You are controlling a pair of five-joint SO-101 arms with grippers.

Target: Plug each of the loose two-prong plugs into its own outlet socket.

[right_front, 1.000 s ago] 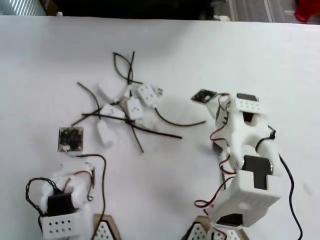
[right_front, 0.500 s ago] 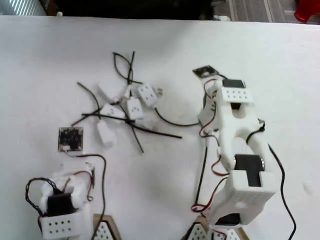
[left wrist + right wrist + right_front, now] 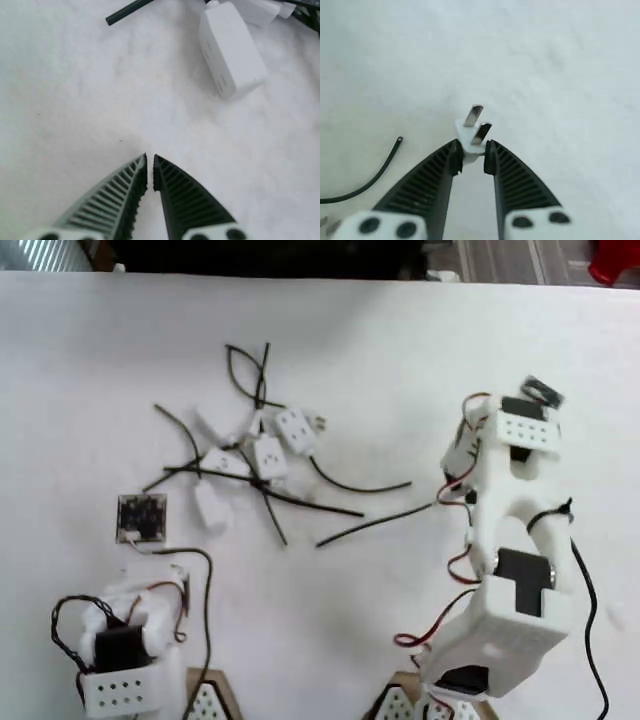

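Logged right gripper [image 3: 470,150] with fingers clamped on the white body of a two-prong plug [image 3: 471,134], both prongs pointing out ahead, held just above bare desk [image 3: 560,60]. Traced its black cord [image 3: 375,523] in the high view, trailing from under the right arm [image 3: 510,530] back toward the tangle. Found the other hardware clustered well apart from that arm, toward the left arm's side: white outlet sockets [image 3: 268,455] lying among crossed cords. Noted left gripper [image 3: 150,162] with fingers together and nothing between them, low over the desk near one socket block [image 3: 231,47] whose slots face sideways. Placed left arm [image 3: 120,650] at the near edge of the desk.

Judged step in hand: carrying a plug, grasp done, insertion not yet begun. Cannot tell whether any plug in the tangle is already seated.

Next move, as judged: bring the plug across to a free socket, turn the wrist until prongs line up with slots, then press straight in. Probably calls for the left gripper to pin the socket block, loose on the desk and likely to slide under the push. Worth watching the cord for snagging on the tangle.
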